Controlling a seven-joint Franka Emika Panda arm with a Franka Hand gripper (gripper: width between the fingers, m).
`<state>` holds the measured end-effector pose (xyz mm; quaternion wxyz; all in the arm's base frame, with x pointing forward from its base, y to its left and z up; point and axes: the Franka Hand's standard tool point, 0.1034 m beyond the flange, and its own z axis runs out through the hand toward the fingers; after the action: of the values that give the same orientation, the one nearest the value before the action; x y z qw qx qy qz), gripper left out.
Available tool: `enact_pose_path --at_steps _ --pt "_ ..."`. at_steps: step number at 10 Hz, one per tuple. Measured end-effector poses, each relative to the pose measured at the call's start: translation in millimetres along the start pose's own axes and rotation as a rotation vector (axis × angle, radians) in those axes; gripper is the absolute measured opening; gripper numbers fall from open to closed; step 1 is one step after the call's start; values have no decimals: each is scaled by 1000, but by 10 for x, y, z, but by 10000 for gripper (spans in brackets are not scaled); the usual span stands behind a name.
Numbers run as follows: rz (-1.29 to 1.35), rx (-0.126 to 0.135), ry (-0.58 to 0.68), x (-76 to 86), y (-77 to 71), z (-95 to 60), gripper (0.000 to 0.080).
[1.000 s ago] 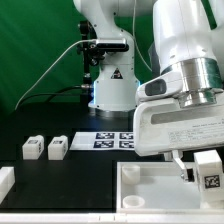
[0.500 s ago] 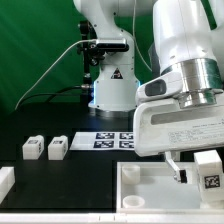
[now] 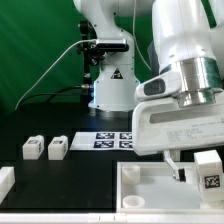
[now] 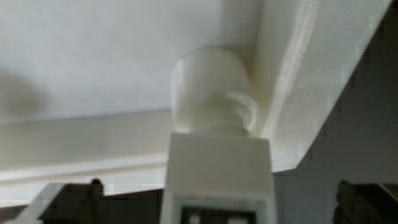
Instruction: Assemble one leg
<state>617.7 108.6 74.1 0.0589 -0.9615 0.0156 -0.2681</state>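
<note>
A white leg [image 3: 208, 172] with a black-and-white tag stands at the near right corner of the large white panel [image 3: 150, 185]. In the wrist view the leg [image 4: 217, 150] rises between my fingers, its rounded end against the panel's [image 4: 89, 90] rimmed corner. My gripper [image 3: 207, 166] is open around the leg, and both dark fingertips [image 4: 80, 200] stand apart from its sides. Only one finger [image 3: 179, 166] shows in the exterior view. Two more legs [image 3: 32, 148] [image 3: 56, 148] lie on the black table at the exterior view's left.
The marker board [image 3: 105, 141] lies behind the panel, in front of the arm's base [image 3: 110, 90]. Another white part [image 3: 5, 181] sits at the exterior view's left edge. The arm's bulky wrist fills the upper right.
</note>
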Motion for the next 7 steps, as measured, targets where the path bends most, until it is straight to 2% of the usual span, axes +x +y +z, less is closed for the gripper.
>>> enact_pose_path --at_steps 1,2,3,4,7 --pt "4 3 -24 86 23 -91 648" --pt "8 12 -70 143 25 -124 648" --pt "11 12 -62 225 30 -127 648" --pt "18 23 -134 179 35 -100 648" --pt "55 74 -472 110 -22 -89 648"
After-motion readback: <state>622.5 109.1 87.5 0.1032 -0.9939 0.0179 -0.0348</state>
